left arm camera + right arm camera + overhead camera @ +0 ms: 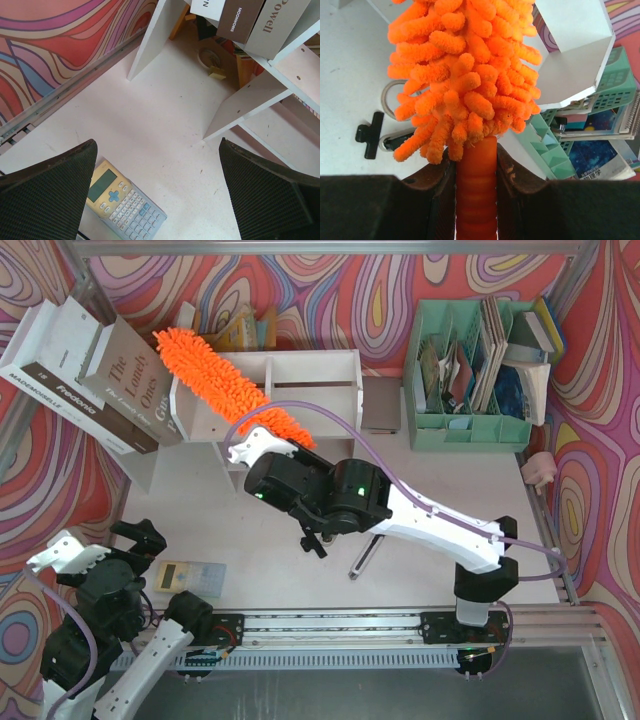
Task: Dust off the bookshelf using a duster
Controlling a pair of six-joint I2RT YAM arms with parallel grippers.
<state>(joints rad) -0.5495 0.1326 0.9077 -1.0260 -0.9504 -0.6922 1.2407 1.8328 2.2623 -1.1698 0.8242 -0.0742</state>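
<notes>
The right gripper [476, 172] is clamped on the duster [222, 382] at its ribbed plastic handle, judged the proper hold: stiff there, the head soft, light and yielding. The head lies diagonally over the bookshelf [325, 367], toward the bench's far-left corner. The left gripper [157, 175] hangs wide, empty.

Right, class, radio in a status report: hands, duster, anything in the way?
Right hand shut on the duster handle. Left hand open, empty, near a calculator. Duster head over the bookshelf, left half. Books lean beside its tip.

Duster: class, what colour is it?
The duster is bright orange; right wrist view shows it best.
</notes>
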